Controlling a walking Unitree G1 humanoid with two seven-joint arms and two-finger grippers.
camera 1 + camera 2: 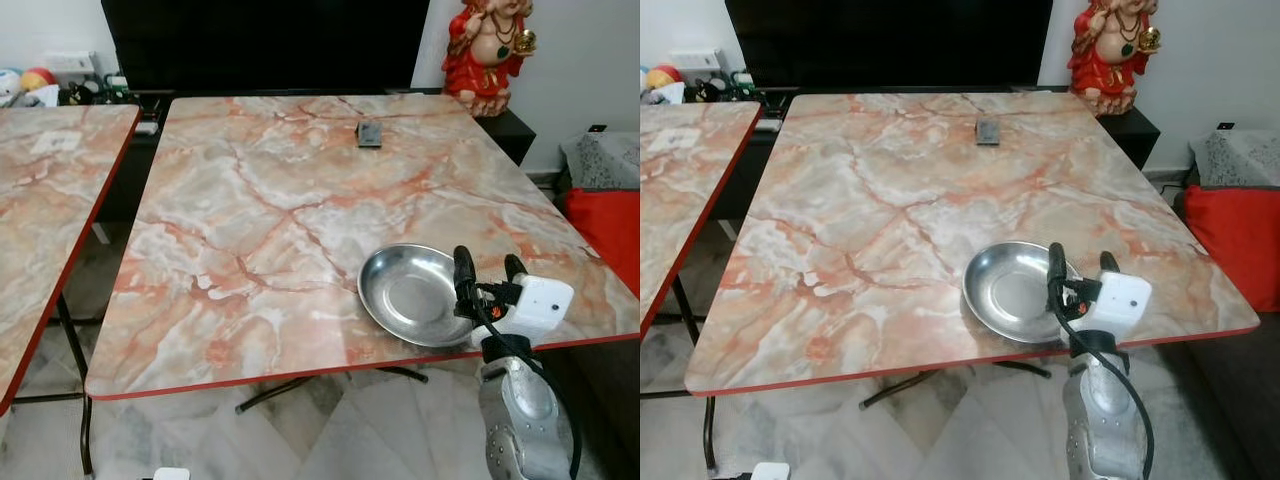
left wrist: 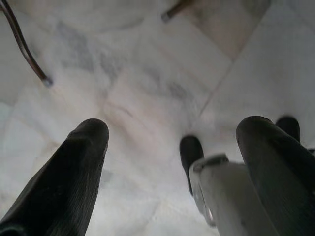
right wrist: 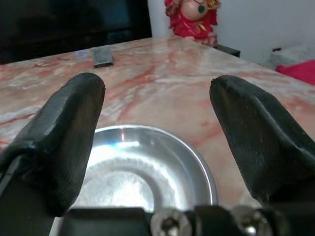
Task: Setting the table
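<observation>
Steel bowl (image 1: pixel 413 294) sits lower right on the marble table (image 1: pixel 250 220), near its front edge. Right gripper (image 1: pixel 489 272) spread wide at the bowl's right rim, holding nothing. Left gripper (image 2: pixel 172 142) parted over floor. Small dark remote (image 1: pixel 369 133) upper centre, red statue (image 1: pixel 487 45) upper right.

Bowl (image 1: pixel 412 294) on table (image 1: pixel 250 240) near front-right edge; remote (image 1: pixel 369 133) far back; statue (image 1: pixel 488 50) behind.

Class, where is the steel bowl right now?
The steel bowl sits on the marble table near its front right edge, just ahead of the open right gripper, far from the small dark object at the back.
</observation>
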